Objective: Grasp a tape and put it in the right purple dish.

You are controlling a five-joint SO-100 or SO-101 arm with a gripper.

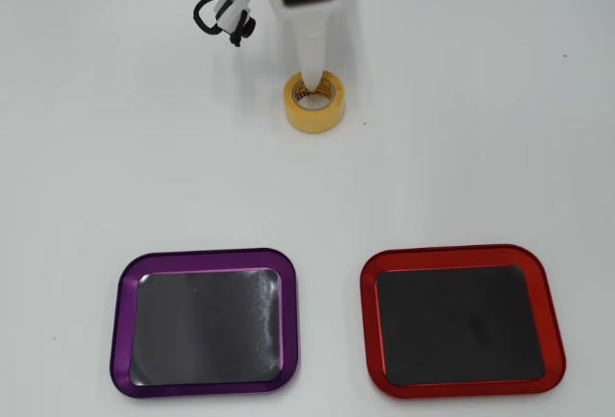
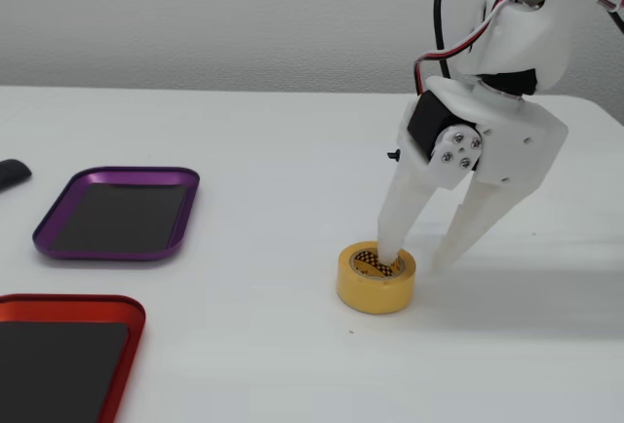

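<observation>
- Tape (image 2: 376,279): a small yellow roll lying flat on the white table (image 2: 224,345), cardboard core facing up; the landmark for everything below.
- In the overhead view, the tape (image 1: 315,102) sits near the top of the table (image 1: 452,148), roughly centred left to right.
- Gripper (image 2: 410,259): white, coming down on the tape from above and from the right in the fixed view.
- Jaws part open, straddling the near wall of the roll: one finger (image 2: 398,223) dips into the core hole, the other stands just outside the roll to its right, tip close to the table.
- No squeeze on the roll visible; a gap shows between the outer finger and the yellow side.
- From overhead, only one tapering finger (image 1: 310,52) visible, its tip at the upper edge of the tape's hole; gripper (image 1: 310,81) otherwise hidden under the arm body.
- Purple tray (image 1: 206,322): well away from the tape, below and to the left of it in the overhead view; dark mat inside, nothing on it.
- Same purple tray (image 2: 119,212) lies far left of the tape in the fixed view.
- Red tray (image 1: 462,320): also well apart from the tape, below and to the right overhead, beside the purple one; lower left of the tape (image 2: 63,355) in the fixed view.
- Black and red cables (image 1: 223,9) hang up and left of the tape overhead.
</observation>
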